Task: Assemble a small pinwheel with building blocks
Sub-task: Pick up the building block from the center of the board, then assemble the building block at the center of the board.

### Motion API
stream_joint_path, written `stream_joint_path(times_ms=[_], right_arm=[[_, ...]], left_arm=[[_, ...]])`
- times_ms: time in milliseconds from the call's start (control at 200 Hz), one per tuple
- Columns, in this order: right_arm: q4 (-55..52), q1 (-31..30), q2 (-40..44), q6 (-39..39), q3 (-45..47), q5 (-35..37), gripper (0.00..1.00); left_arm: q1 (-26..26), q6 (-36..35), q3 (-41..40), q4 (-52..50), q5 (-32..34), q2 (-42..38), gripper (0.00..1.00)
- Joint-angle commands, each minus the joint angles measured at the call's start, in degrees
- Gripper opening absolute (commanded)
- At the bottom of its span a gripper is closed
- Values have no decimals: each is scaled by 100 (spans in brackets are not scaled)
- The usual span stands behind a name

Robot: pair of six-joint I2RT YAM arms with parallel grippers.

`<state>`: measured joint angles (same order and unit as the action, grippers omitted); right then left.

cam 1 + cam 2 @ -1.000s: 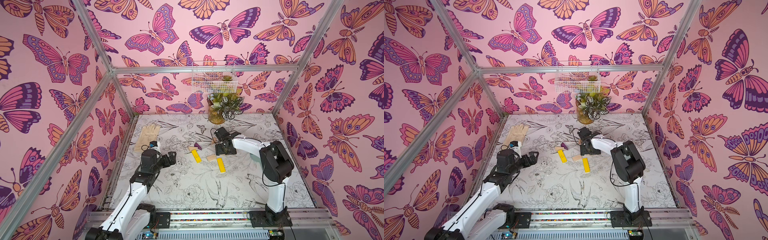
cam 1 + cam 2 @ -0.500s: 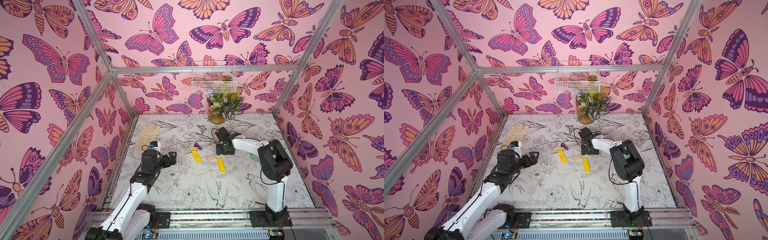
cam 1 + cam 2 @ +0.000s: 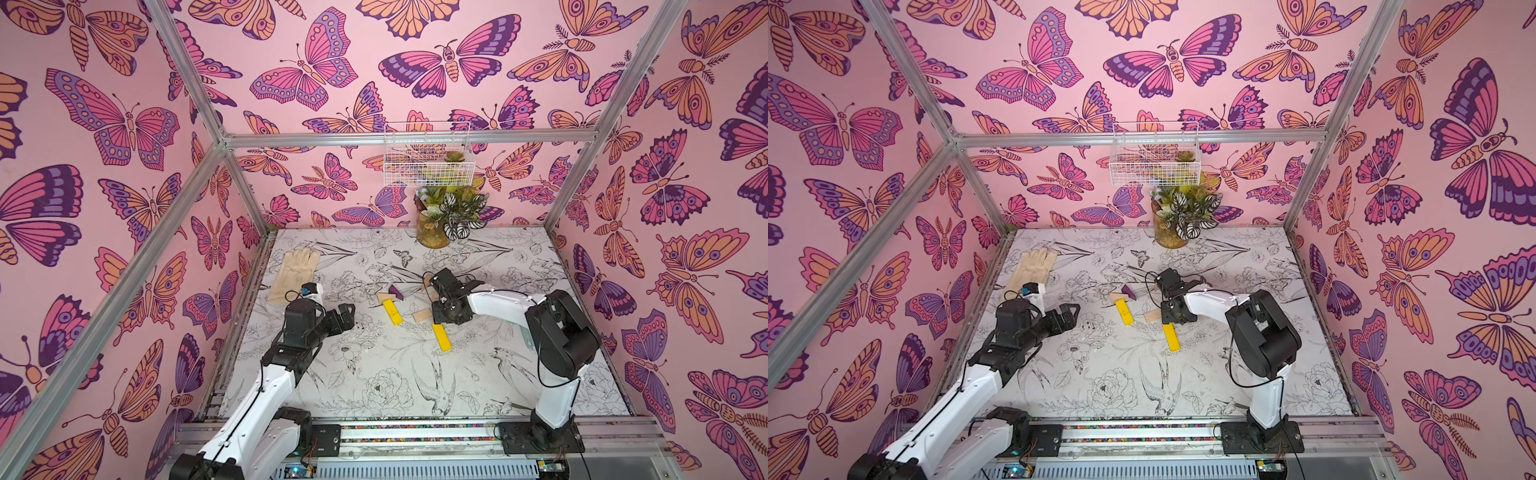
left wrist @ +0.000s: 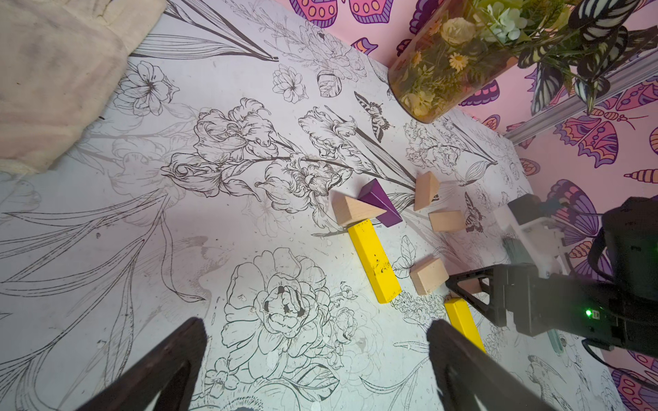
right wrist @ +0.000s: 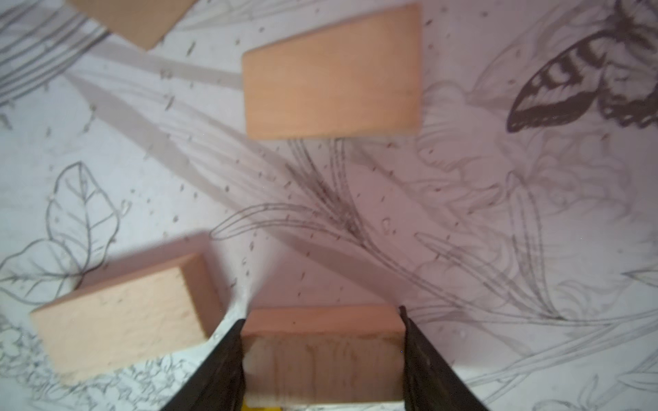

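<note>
We see the left arm [image 3: 266,388] and right arm [image 3: 500,300] in white shells with black joints, thin black cables and black bases on the rail [image 3: 415,434]

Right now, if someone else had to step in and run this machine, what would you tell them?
Left gripper: open, empty, hovering, touching nothing.
Right gripper: shut on a beige block, low beside one yellow bar at its end.
Other yellow bar lies flat, a beige wedge and the purple wedge at one end; three loose beige pieces lie nearby.
Done: nothing joined into a pinwheel yet.
Left: set hub, blades and stem.
</note>
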<state>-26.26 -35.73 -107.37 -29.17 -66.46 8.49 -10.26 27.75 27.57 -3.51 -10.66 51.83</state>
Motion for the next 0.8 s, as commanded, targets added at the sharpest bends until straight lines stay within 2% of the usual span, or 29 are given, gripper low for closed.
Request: stream_joint_path(times_ms=[0,150,325,796], right_arm=[[-239,-200,98,-201,190,-246,49],[-125,-427,154,-342,320,-304,49],[-237,-785,-140,-310,-29,-174,49],[-142,-809,-564,-267,-321,-153,51]], left_arm=[[-53,58,-59,-88,81,-6,100],[-79,82,-85,-88,108,-33,100],[-97,116,-94,-85,116,-22,100],[-107,108,-151,-86,151,-104,100]])
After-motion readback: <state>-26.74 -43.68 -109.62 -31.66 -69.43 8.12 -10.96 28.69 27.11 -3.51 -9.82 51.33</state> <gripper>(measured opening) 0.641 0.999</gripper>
